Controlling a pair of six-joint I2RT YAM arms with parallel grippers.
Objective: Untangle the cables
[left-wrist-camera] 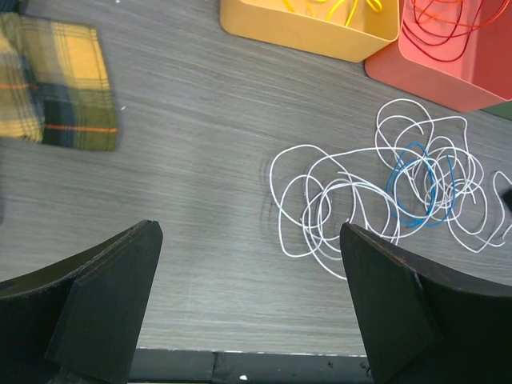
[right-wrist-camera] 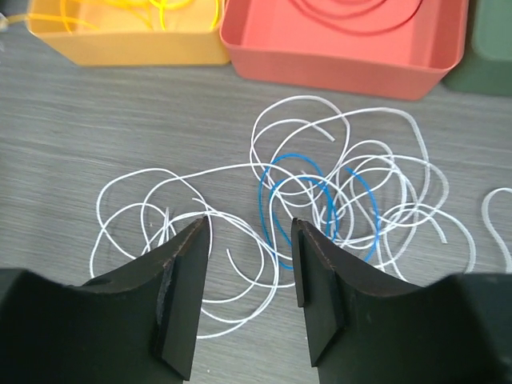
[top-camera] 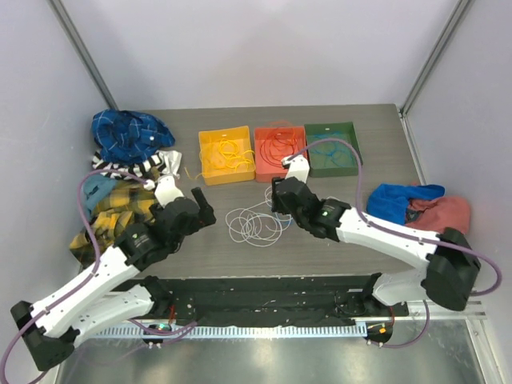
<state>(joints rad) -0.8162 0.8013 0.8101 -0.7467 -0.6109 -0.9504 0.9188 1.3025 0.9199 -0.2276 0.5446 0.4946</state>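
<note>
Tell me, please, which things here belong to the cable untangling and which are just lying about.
Job: white cables, blue cable, yellow tray, red tray, green tray.
Lying about: blue plaid cloth, striped cloth, yellow plaid cloth, plain blue cloth, pink cloth.

Cables [top-camera: 254, 226] wht/blu — bins [right-wrist-camera: 336, 68] yel, red, grn.

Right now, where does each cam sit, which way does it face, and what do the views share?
Top external: above and behind the bases, looking down over the table; both arms whole, left gripper, right gripper.
Left wrist: low above the table, facing the yellow tray; own open fingers at the bottom.
Right wrist: above the white cables, facing the red tray; own fingers at the bottom.
Shared: both wrist views show the white cables with one blue cable.
</note>
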